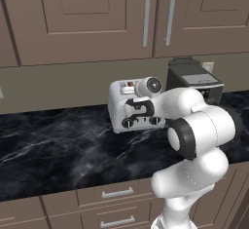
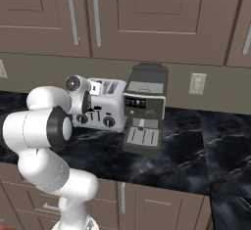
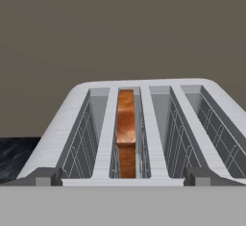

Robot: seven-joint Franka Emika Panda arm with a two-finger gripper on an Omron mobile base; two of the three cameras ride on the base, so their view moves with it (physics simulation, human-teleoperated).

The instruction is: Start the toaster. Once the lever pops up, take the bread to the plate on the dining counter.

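Toaster (image 3: 144,124) slots fill my near view, the bread (image 3: 127,129) sunk edge-up in the second slot from the left, and my jaws hang released in front of the toaster; a misjudged descent could strike the slot wall and miss the lever.
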